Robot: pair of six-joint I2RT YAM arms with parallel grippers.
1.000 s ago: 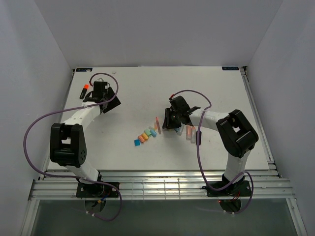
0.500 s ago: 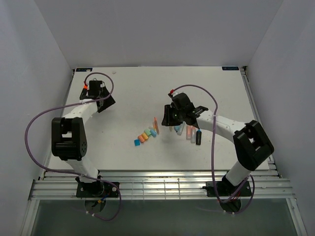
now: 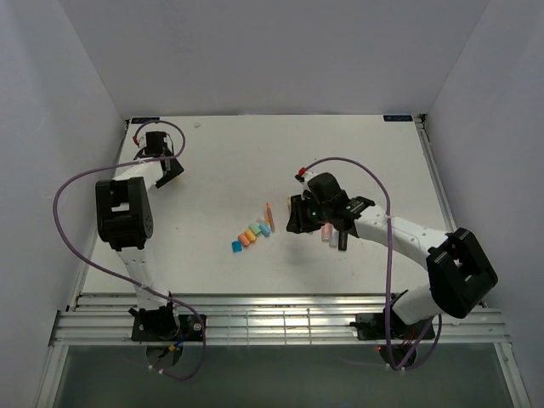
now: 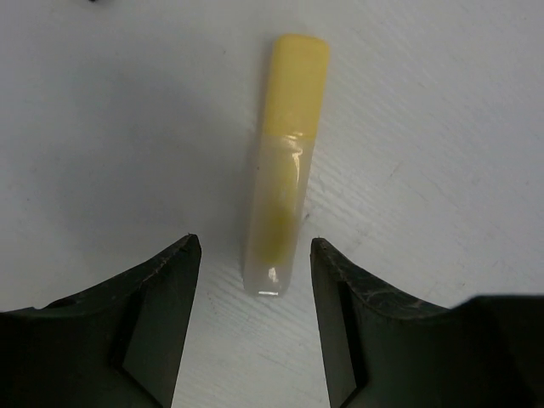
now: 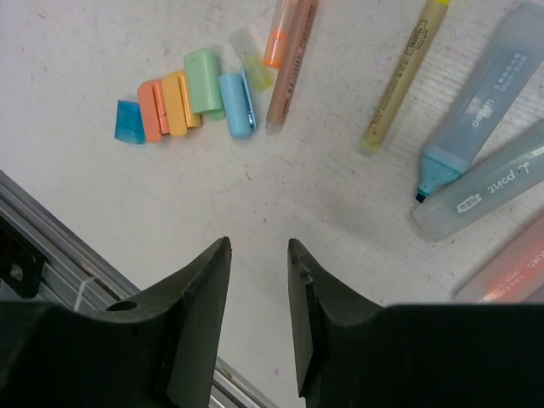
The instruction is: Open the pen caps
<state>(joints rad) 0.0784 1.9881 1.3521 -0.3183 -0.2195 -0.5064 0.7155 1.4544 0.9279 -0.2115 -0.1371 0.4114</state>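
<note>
Top view, cap row (image 3: 249, 235): loose caps lie side by side on the bench (image 3: 212, 170), seemingly parked there once pulled off.
Top view, right tool (image 3: 297, 217): just right of the cap row; pens (image 3: 327, 231) lie on both sides of the tool.
Top view, left tool (image 3: 155, 146): far left of and behind the cap row, at the bench corner.
Left wrist, left tool: wide and empty, straddling the butt end of a yellow-capped pen (image 4: 285, 187), probably lining up a grasp.
Left wrist, count: one pen, with one yellow cap (image 4: 297, 81) on it.
Right wrist, right tool: narrow gap, holding nothing, the cap row ahead to its left.
Right wrist, count: six caps. About six pens lie right of the row, several cropped. One blue-tipped marker (image 5: 484, 110) is uncapped.
</note>
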